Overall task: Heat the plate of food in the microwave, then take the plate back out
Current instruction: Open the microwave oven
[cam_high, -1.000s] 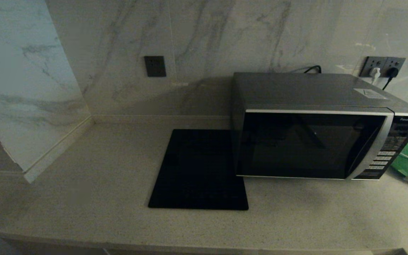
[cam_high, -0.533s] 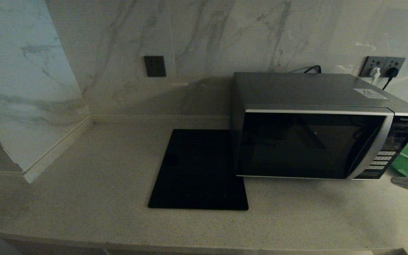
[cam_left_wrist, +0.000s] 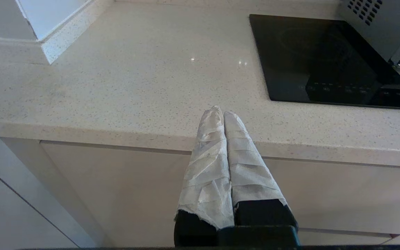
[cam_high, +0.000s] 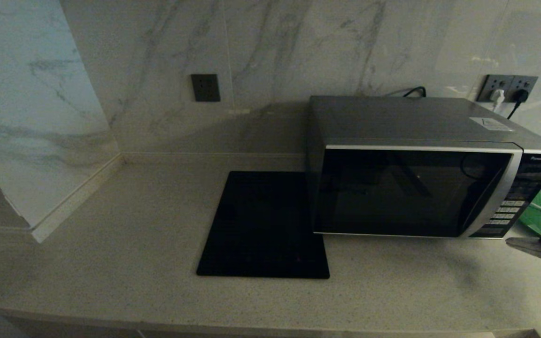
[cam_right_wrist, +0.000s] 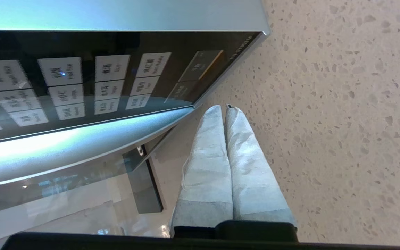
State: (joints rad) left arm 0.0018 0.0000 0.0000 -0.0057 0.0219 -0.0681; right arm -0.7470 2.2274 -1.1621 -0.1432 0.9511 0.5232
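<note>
The right gripper's (cam_right_wrist: pixel 224 108) cloth-wrapped fingers (cam_right_wrist: pixel 214 146) were pressed together, empty, above the speckled beige tabletop (cam_high: pixel 111 263), just beside the near right corner of the silver-grey boxy microwave (cam_high: pixel 416 188), its dark glass door closed. The left gripper (cam_left_wrist: pixel 223 113) hung closed and empty off the tabletop's near edge.

Kitchen, speckled stone counter (cam_high: pixel 111 244), marble wall (cam_high: pixel 298 47), microwave (cam_high: pixel 416 188), cooktop (cam_high: pixel 263 225)
</note>
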